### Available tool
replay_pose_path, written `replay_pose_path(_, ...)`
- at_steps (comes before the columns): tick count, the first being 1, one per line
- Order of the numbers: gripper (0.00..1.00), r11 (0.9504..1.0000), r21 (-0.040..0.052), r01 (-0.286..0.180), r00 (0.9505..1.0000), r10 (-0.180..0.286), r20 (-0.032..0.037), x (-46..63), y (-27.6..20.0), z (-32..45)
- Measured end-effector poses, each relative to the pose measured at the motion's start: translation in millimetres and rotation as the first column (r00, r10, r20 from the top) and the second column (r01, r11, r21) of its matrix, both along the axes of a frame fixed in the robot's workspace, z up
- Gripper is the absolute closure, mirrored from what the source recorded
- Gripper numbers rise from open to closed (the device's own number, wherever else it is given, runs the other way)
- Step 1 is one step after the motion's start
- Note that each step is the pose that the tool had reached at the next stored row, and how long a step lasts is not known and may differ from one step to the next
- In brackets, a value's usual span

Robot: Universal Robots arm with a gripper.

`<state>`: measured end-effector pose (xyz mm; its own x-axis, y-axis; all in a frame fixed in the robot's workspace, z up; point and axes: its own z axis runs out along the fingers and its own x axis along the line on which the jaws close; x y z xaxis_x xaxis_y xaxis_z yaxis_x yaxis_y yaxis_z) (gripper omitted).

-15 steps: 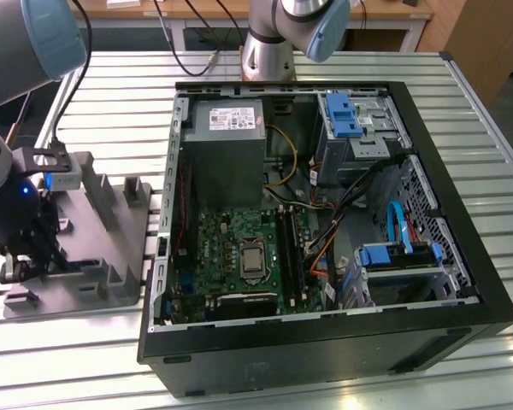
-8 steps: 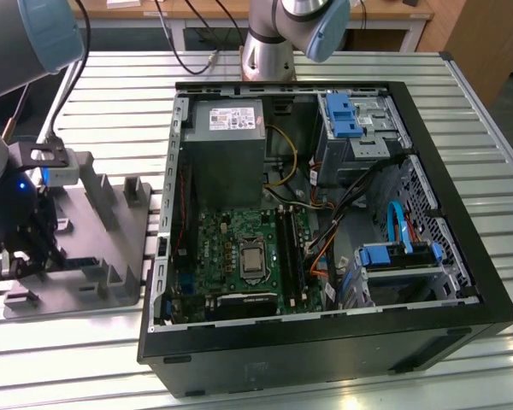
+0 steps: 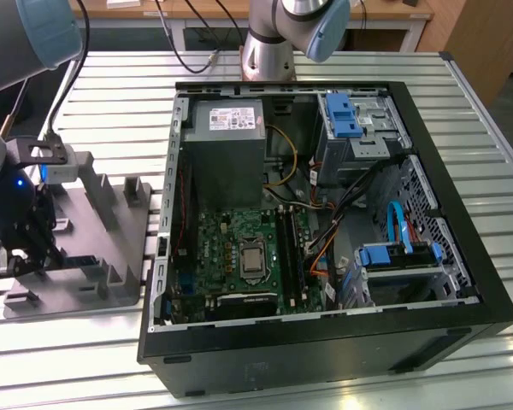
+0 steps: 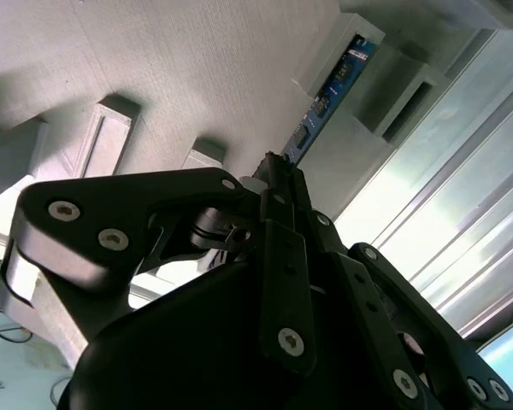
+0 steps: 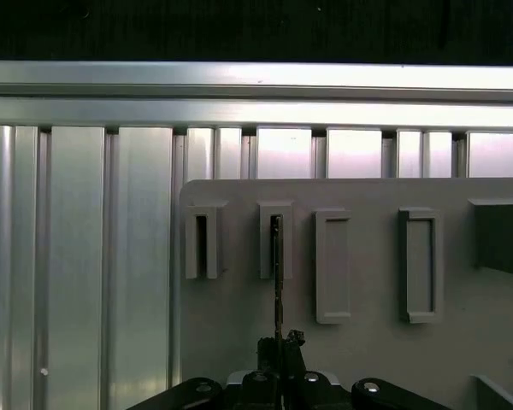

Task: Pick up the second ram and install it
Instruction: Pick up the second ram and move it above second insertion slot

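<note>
**Asker:** What did the scene hold?

**Describer:** In the exterior view, a ribbed aluminium table (image 3: 85,359) carried an open black metal computer case (image 3: 325,342), lying on its side with a green motherboard (image 3: 239,248) exposed. Just beside the case, on the exterior view's left, sat a grey plastic fixture block (image 3: 103,213) with upright slotted posts. The black two-fingered gripper (image 3: 41,259) of the grey and blue robot arm (image 3: 278,43) hung low over that block, well apart from the motherboard.

**Asker:** Where was the second ram?

**Describer:** The second ram (image 4: 329,94), a thin flat blue memory stick, stood on edge at the fixture block (image 4: 154,51). In the second wrist view its far end sat in the slot of a grey post. In the first wrist view it appeared edge-on as a thin dark line (image 5: 277,273), running from the gripper (image 5: 279,343) into a narrow slotted post. In the exterior view it showed as a dark strip (image 3: 79,260) reaching out from the gripper across the block. Whether it had lifted clear of the slot, I could not tell.

**Asker:** And the fingers?

**Describer:** The fingers (image 4: 284,231) were drawn together and clamped on the stick, one on each flat side; both wrist views showed the tips meeting at the board with no gap.
</note>
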<state>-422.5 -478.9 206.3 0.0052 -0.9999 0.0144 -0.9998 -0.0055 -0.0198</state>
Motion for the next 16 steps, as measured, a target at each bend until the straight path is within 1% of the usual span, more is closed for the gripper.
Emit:
replay_pose_path(9,0.86,1.0000,0.0000,0.000,1.0000,0.000,0.0000,0.0,0.0,3.9)
replay_pose_path(16,0.86,1.0000,0.0000,0.000,1.0000,0.000,0.0000,0.0,0.0,10.3)
